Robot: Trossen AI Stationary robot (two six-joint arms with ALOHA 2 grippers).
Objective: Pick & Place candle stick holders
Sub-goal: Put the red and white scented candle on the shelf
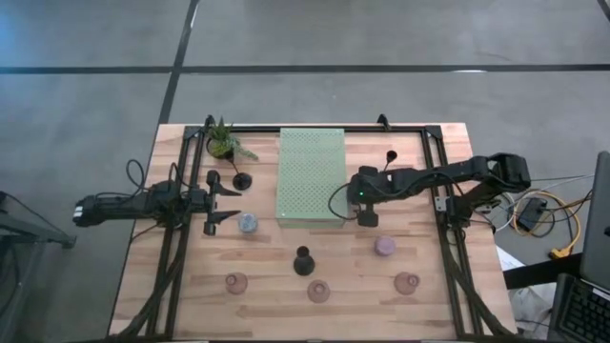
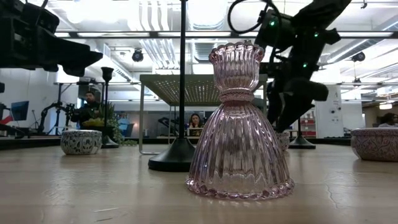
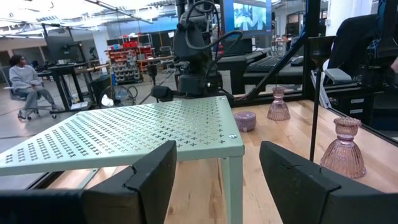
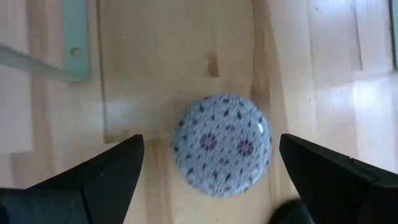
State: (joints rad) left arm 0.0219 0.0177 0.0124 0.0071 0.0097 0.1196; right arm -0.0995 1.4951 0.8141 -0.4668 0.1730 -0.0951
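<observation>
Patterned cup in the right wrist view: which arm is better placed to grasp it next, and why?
Right. The right gripper hangs open above the patterned cup, a finger either side; the left gripper waits beyond the green stand.

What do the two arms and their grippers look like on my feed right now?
Both arms are dark, jointed and slim, with black cables looped along them. The right arm shows small green indicator lights. The left gripper and right gripper each end in two dark, wedge-shaped fingers.

We count three black candlesticks (image 1: 303, 259), three pink glass holders (image 1: 318, 292), three patterned cups (image 1: 248, 224), one plant (image 1: 225, 143) and one green stand.
</observation>
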